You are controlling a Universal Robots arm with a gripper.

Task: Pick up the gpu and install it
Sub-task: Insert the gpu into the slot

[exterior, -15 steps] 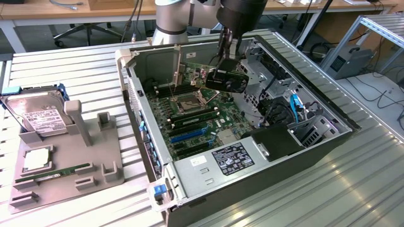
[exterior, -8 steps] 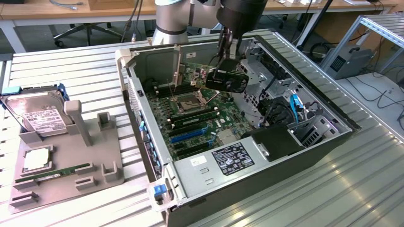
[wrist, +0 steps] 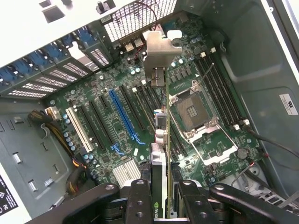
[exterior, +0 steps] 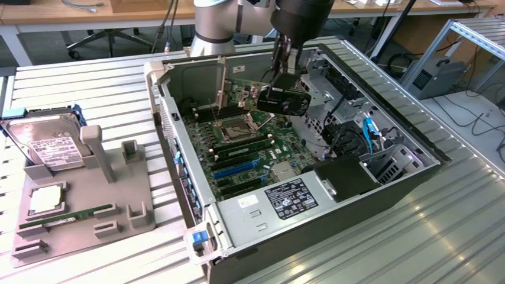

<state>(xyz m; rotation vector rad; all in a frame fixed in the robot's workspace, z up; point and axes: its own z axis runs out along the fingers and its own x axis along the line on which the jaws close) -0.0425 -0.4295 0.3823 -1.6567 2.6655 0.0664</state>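
Nearest in the exterior view, at the lower left, the grey tray [exterior: 87, 189] carried the memory stick [exterior: 67, 218], with the hard drive [exterior: 47, 145] standing just behind it. Filling the middle of the frame, the open computer case [exterior: 236, 222] exposed the motherboard [exterior: 245, 148].

Further back, at the upper middle, the gripper [exterior: 282, 83] hung inside the case with its jaws clamped on the gpu [exterior: 282, 102]. The card sat above the board and apart from it. From the wrist, the gripper [wrist: 161, 186] held the gpu [wrist: 160, 154] edge-on, silver bracket towards the rear grille, roughly between the blue slot [wrist: 124, 116] and the CPU socket [wrist: 191, 112].

The pick looked done and the installing step in hand. Seating would likely call for the card's edge to line up squarely over a slot, which it did not obviously do, with the bracket meeting the rear opening.
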